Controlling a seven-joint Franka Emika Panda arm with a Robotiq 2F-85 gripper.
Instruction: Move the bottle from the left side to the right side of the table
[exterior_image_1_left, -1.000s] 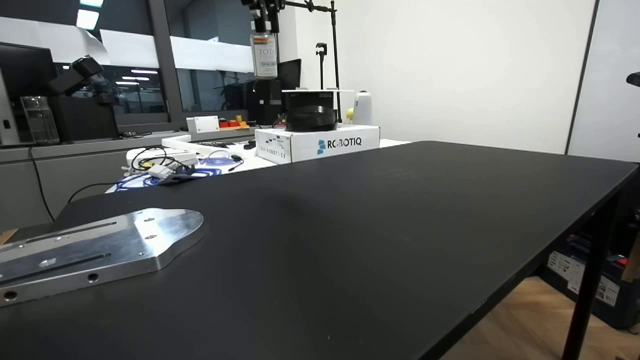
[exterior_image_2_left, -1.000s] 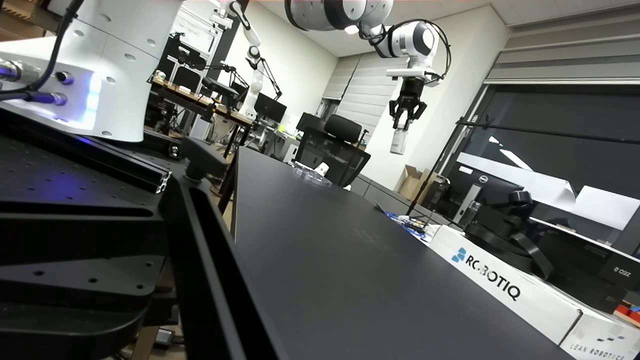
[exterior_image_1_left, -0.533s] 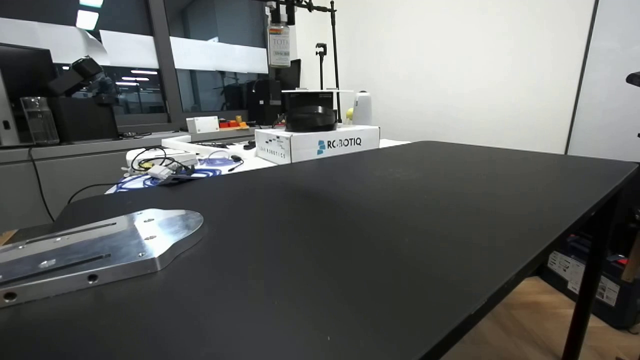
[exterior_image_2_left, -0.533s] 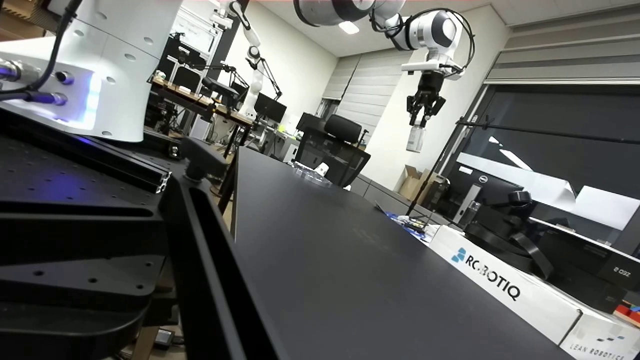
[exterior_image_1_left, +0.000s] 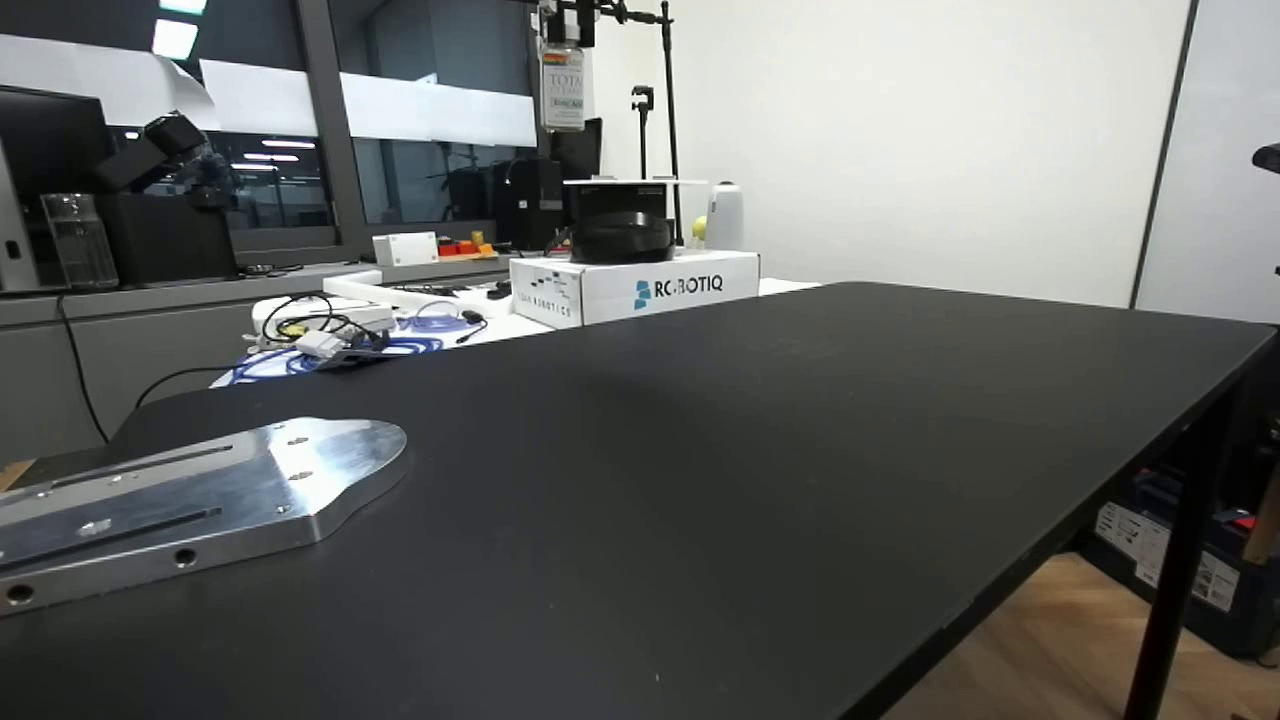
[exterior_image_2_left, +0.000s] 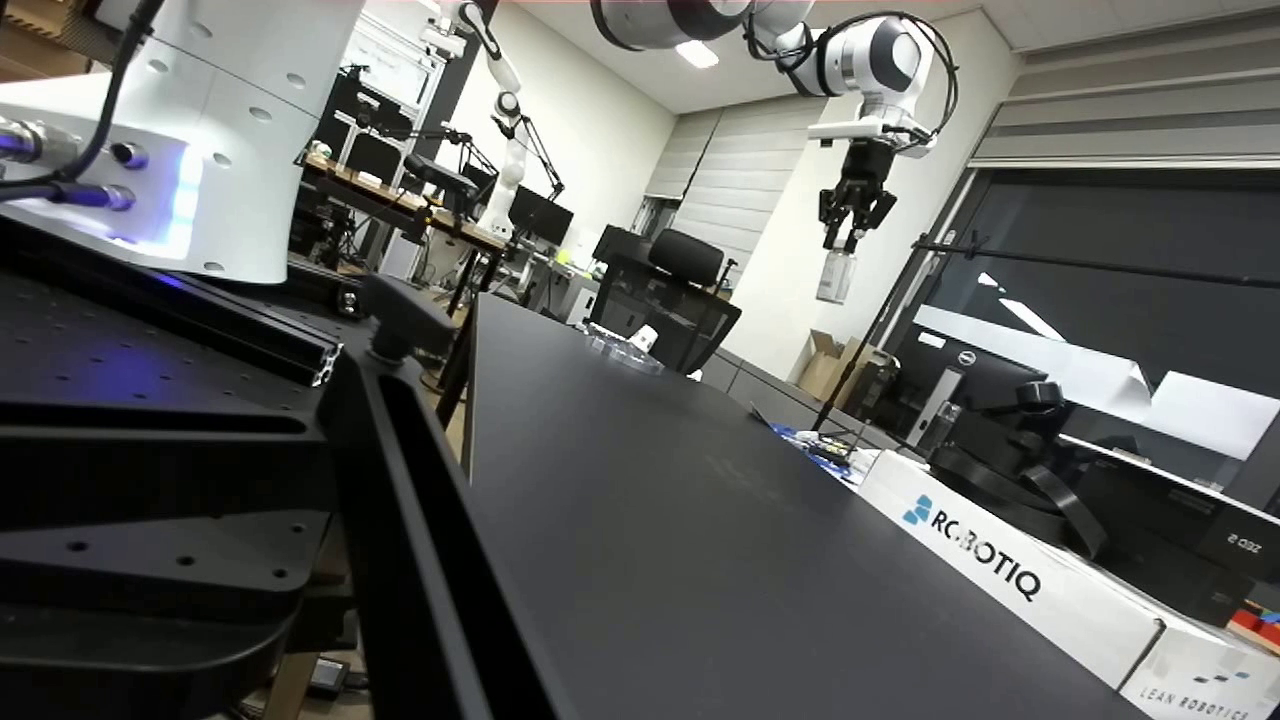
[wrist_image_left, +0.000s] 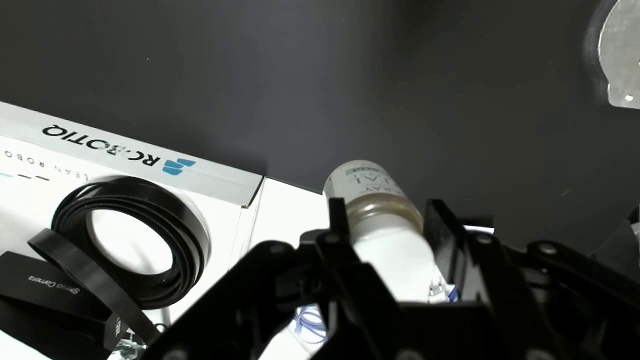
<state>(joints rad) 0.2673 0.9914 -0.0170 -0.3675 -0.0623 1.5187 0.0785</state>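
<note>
The bottle hangs upright, cap up, high above the black table. My gripper is shut on it near the cap, and most of the gripper is cut off by the top edge there. In an exterior view the bottle hangs below my gripper, beyond the long edge of the table as seen from there. In the wrist view the white cap and pale label of the bottle show between the fingers of my gripper. Nothing supports the bottle from below.
A flat silver metal plate lies at one end of the table. A white box with black lettering stands along the edge, with a black strap roll on it. Blue cables lie beside it. A thin stand rises behind.
In both exterior views my gripper has carried the bottle to the right, and in one of them also upward. The last half second shows only a small shift. The grip is unchanged.
</note>
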